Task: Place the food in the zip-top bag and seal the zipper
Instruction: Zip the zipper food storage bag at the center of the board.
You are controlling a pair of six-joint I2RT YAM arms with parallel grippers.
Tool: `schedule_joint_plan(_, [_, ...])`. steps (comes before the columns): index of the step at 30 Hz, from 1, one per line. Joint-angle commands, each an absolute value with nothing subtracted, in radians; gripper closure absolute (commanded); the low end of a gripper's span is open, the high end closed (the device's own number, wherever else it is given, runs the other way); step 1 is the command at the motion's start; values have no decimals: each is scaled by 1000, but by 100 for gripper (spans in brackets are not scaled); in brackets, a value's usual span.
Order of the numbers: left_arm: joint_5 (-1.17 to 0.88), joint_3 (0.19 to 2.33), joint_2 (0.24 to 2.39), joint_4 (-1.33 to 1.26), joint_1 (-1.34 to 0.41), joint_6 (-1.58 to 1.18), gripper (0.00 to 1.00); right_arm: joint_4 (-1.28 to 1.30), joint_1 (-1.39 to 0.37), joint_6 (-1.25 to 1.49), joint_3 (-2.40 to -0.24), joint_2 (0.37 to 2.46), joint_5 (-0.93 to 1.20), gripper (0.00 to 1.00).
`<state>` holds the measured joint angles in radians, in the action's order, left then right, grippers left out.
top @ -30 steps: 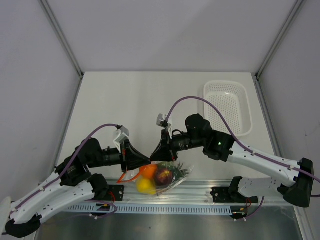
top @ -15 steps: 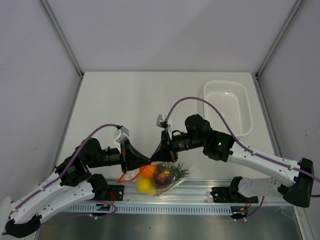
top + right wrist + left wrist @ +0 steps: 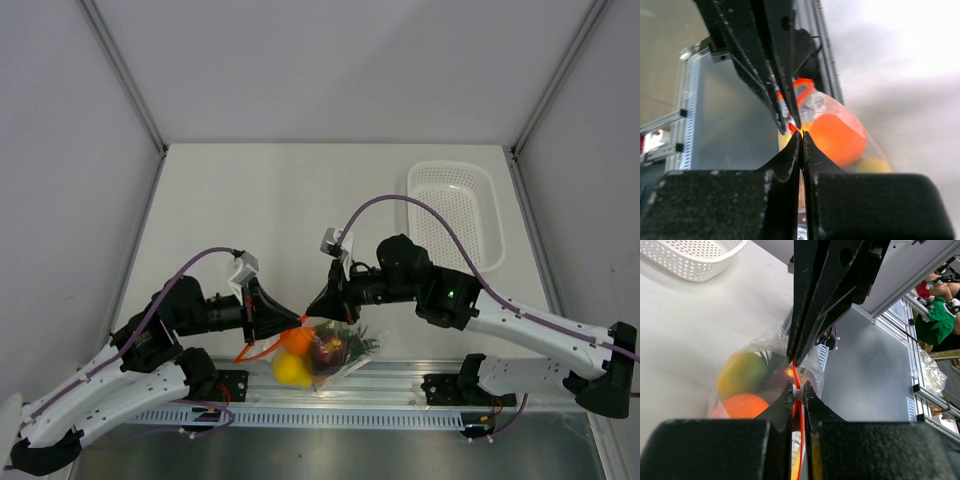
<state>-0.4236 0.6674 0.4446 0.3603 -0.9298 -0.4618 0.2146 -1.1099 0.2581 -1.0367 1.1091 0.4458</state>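
The clear zip-top bag (image 3: 335,358) hangs at the table's near edge, held up between both grippers. Inside it show an orange (image 3: 297,341), a dark red-purple fruit (image 3: 327,351), a yellow fruit (image 3: 290,372) and green pineapple leaves (image 3: 358,344). My left gripper (image 3: 298,322) is shut on the red-orange zipper (image 3: 796,371), with a small white piece between its jaws (image 3: 798,386). My right gripper (image 3: 311,314) is shut on the same strip right beside it (image 3: 801,134), its tip close to the left one. The orange (image 3: 837,134) and a yellow-green fruit (image 3: 740,372) lie just under the strip.
A white perforated basket (image 3: 455,212) stands at the back right of the table and also shows in the left wrist view (image 3: 690,260). The metal rail (image 3: 400,385) runs along the near edge under the bag. Grey walls close in the table on three sides.
My right arm has shifted slightly to the right and toward the near edge. The two gripper tips have drawn slightly apart on the strip. The bag has barely moved.
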Motion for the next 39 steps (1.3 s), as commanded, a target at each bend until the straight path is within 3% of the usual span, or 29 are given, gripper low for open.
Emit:
schedule_joint_plan(1, [-453,716,428,354,-933,-459,99,279,-1095,204,-1063,1054,246,100])
schedule_joint_plan(10, [-453,721,426,371,-933,-457,99,305,-1072,193,-1051,996,204,100])
schedule_joint_plan(16, [-453,723,425,382,-933,-456,100,264,-1054,178,-1026,948,316,100])
schedule_joint_plan(18, [-459,726,429,382,-933,-456,99,268,-1048,151,-1037,949,420,90])
schedule_joint_plan(19, [-462,727,431,382,-933,-454,99,291,-1049,138,-1049,954,440,74])
schedule_joint_plan(22, [-469,724,434,377,-933,-457,99,374,-1048,85,-1117,989,505,61])
schedule_joint_plan(30, [-492,710,446,354,-933,-468,100,520,-1049,5,-1250,1124,627,54])
schedule_joint_plan(39, [-508,707,460,339,-934,-472,99,545,-1057,-55,-1293,1230,698,56])
